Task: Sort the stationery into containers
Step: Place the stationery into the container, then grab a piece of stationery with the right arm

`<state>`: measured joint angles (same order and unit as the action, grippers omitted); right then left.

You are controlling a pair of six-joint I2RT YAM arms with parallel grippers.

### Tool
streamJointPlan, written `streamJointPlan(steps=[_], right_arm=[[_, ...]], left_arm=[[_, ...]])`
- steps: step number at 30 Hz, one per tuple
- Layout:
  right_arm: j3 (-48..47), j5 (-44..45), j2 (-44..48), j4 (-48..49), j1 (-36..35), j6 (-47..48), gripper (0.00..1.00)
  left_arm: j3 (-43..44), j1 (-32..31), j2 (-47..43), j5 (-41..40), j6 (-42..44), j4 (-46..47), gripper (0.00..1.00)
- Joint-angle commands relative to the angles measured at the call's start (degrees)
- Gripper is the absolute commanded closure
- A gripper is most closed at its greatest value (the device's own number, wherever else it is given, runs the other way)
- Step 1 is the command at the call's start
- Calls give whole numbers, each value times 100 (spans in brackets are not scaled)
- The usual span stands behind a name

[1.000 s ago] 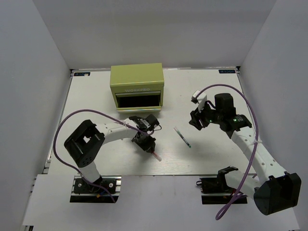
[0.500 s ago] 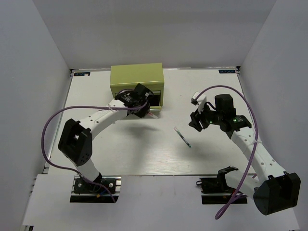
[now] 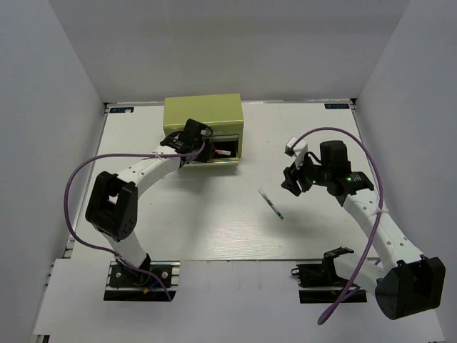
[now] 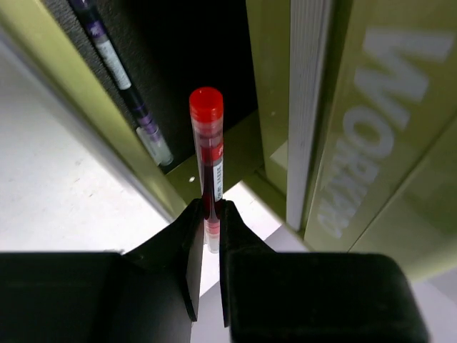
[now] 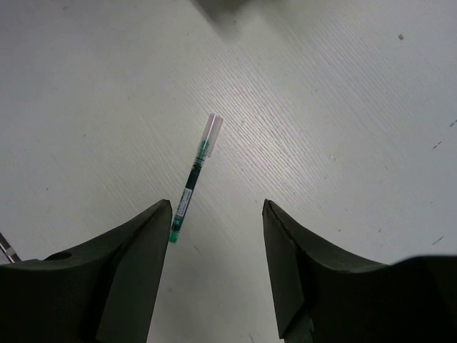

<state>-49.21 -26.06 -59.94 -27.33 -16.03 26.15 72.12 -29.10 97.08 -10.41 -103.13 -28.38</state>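
Left gripper (image 4: pixel 207 214): clamped on the lower end of the red pen, one finger pressed to each side of the barrel.
Red pen (image 4: pixel 206 139): thin, with its red cap pointing away from the gripper. It is held over the front edge of the open drawer, and the cap reaches above the dark interior.
Tool chest (image 3: pixel 203 113): olive-green metal box at the far side of the table, left of centre. It has embossed lettering on its front and one drawer pulled out toward the arms.
Open drawer (image 4: pixel 86 114): olive walls and a dark floor.
Purple-banded pen (image 4: pixel 121 71): thin, lying inside the open drawer along its wall.
Right gripper (image 5: pixel 214 214): fingers spread wide, holding nothing, hovering above the bare table.
Green pen (image 5: pixel 191 182): thin, with a clear cap and a green tip, lying flat on the table. In the right wrist view it sits just beyond the gap between the two fingers and touches neither. It is well apart from the tool chest.
Table (image 3: pixel 214 229): white, faintly grained surface.
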Motion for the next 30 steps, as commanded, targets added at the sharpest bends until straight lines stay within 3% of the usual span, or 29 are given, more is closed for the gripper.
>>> streamJointPlan(steps=[1, 4, 7, 8, 9, 12, 15, 23, 30], right_arm=[[61, -92, 114, -79, 65, 65, 39], [61, -74, 88, -79, 83, 74, 38], [43, -83, 27, -97, 100, 83, 36], [52, -92, 18, -97, 118, 100, 34], [43, -196, -8, -166, 109, 144, 33], [87, -520, -114, -351, 100, 302, 29], [183, -794, -263, -500, 83, 391, 29], [280, -918, -712, -379, -23, 312, 30], [491, 21, -1387, 289, -453, -241, 30]], left_arm=[[189, 107, 91, 66, -330, 315, 100], [364, 159, 241, 66, -383, 45, 100], [364, 212, 312, -39, -383, -88, 88], [364, 212, 364, -40, -383, -28, 81], [286, 264, 365, -40, -383, -27, 65], [111, 265, 365, 13, -383, 262, 43], [-39, 317, 250, 170, -383, 569, 32], [-469, 265, -408, 847, 538, 1150, 25], [-813, 159, -1313, 1621, 2111, 231, 27]])
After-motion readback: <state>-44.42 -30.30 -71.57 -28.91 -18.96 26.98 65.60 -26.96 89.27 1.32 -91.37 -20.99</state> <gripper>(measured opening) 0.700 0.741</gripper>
